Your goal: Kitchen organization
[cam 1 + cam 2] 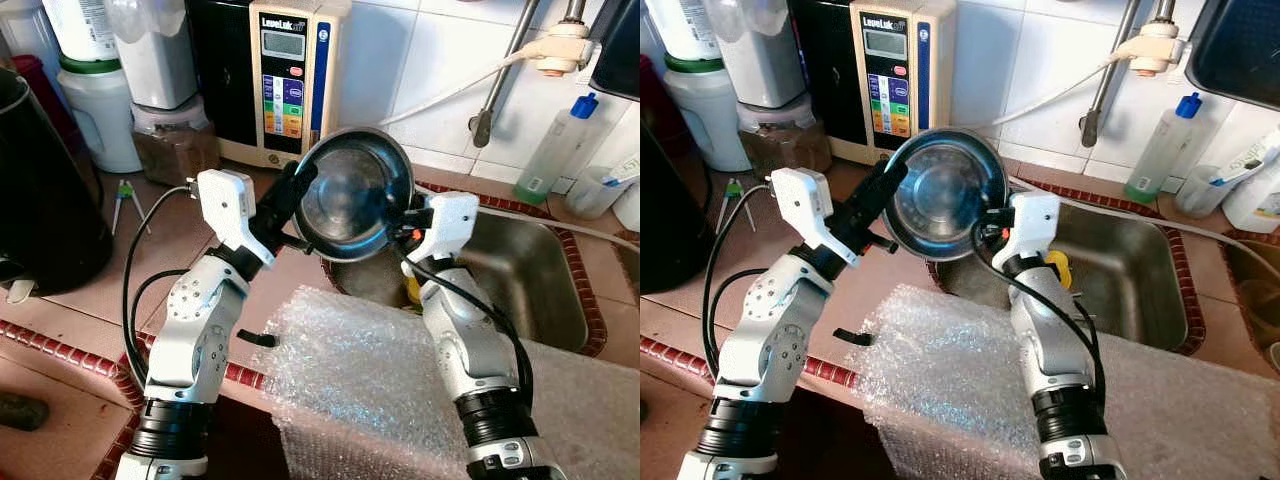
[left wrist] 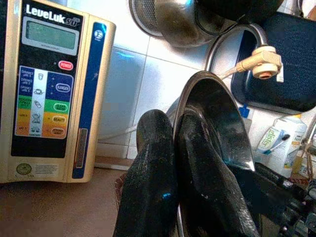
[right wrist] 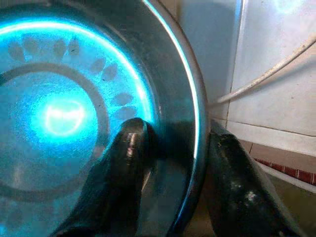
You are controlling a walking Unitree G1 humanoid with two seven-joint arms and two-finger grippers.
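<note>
Left eye view: one steel bowl (image 1: 352, 192) is held tipped on edge above the sink (image 1: 545, 285), its opening facing the robot. Two grippers pinch opposite rims: left gripper (image 1: 297, 188) clamped on its left rim, right gripper (image 1: 407, 222) on its right rim (one finger inside). Both are equally near. One water ionizer (image 1: 288, 75) stands behind.
</note>
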